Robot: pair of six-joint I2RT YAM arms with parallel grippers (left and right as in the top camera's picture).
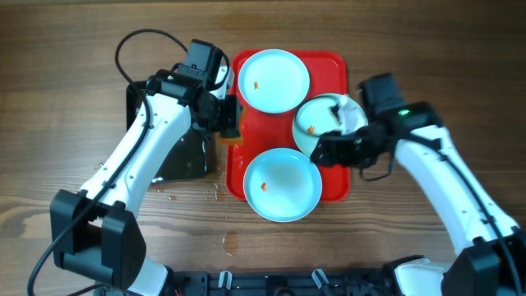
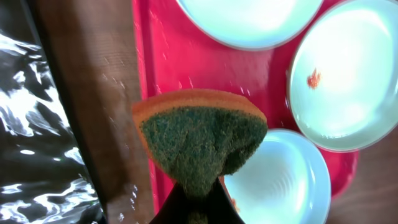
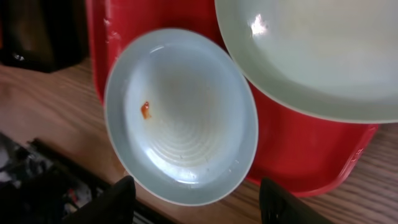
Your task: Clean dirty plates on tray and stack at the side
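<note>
Three pale blue plates lie on the red tray (image 1: 333, 185): a far one (image 1: 273, 80), a right one (image 1: 322, 119) and a near one (image 1: 282, 185) that overhangs the tray's front edge. Each has a small orange smudge. My left gripper (image 1: 228, 123) is shut on a green and orange sponge (image 2: 199, 140) at the tray's left edge (image 2: 165, 56). My right gripper (image 1: 327, 152) is open and empty, between the right plate and the near plate. In the right wrist view its fingers (image 3: 199, 202) straddle the near plate (image 3: 180, 115), and the right plate (image 3: 317, 53) is beside it.
A black tray with water (image 1: 177, 152) stands left of the red tray and shows in the left wrist view (image 2: 31, 124). Water drops lie on the wood (image 1: 218, 193) in front of it. The arm bases stand along the table's front edge.
</note>
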